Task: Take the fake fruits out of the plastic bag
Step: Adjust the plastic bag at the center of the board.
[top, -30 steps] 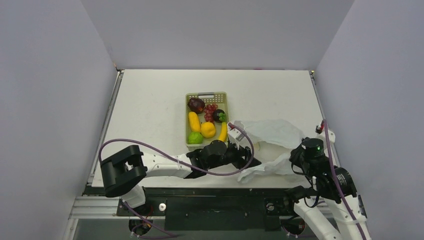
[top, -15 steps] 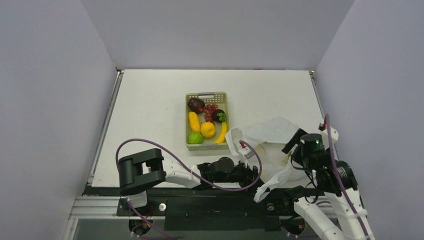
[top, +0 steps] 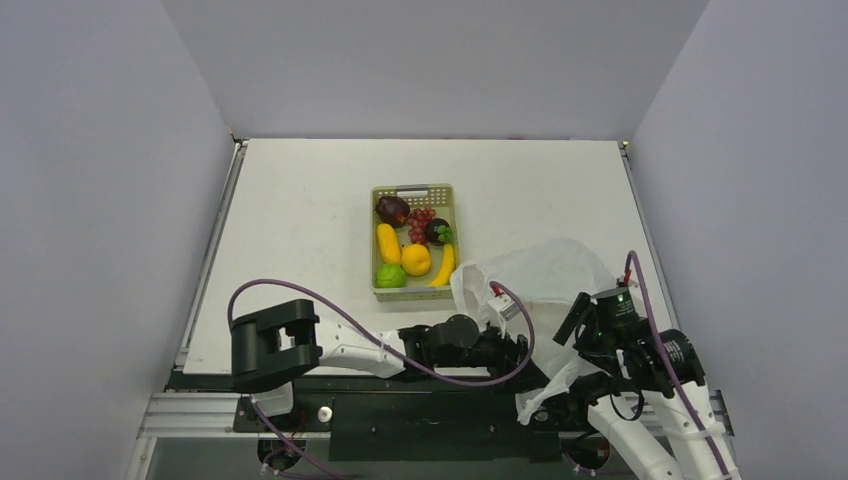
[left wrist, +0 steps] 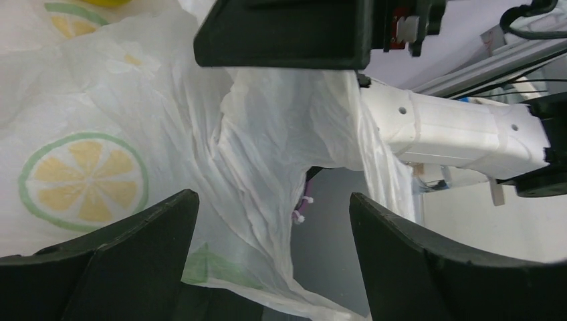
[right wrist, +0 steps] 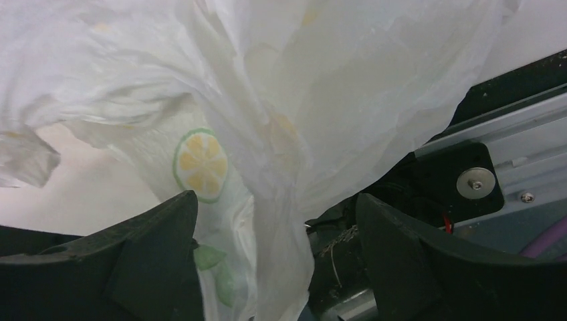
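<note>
Plastic bag (top: pixel 545 275): white, thin, crumpled, printed with lemon slices; it lies at the near right corner of the surface (top: pixel 300 220), and one twisted tail hangs over the near edge toward the frame rails. Fake fruits (top: pixel 415 245): a yellow one partly visible at the bag; seven sit in the yellow-green slotted basket (top: pixel 412 188), just left of the bag's far corner. They include a dark maroon round one (top: pixel 392 210), a red grape cluster (top: pixel 420 222), an orange one (top: pixel 416 259), a green round one (top: pixel 391 276) and a banana (top: pixel 445 265). Left fingers (left wrist: pixel 120 254): spread wide, pinching nothing, with bag film lying loose in the gap. The left arm is stretched low along the near edge toward the bag. Right fingers (right wrist: pixel 428 261): likewise spread wide, with a gathered fold of the bag hanging between them, not clamped.
</note>
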